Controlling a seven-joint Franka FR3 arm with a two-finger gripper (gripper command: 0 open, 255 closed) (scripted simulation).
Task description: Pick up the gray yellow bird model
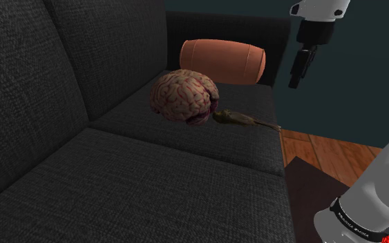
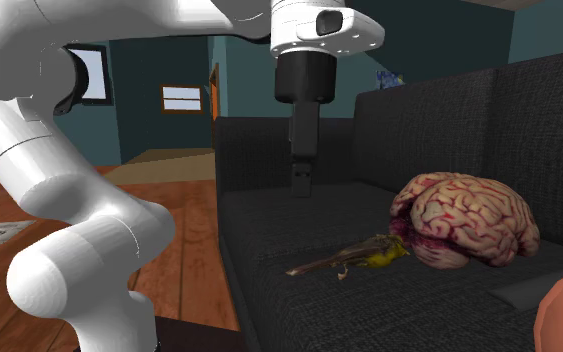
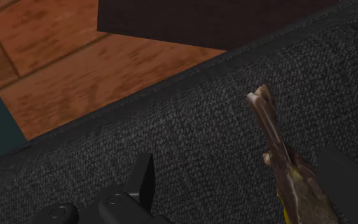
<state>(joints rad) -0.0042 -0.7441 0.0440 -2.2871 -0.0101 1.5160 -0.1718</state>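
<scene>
The arm is made of rounded, glossy white shells with dark rings at the joints. A black band with small white lettering circles one link, a red mark beside it. The white wrist housing bears a dark oval spot; the end effector is all black, with round screws on its body

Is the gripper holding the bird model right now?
No, the gripper hangs clear above the sofa seat while the bird model lies on it beside the brain model.
</scene>
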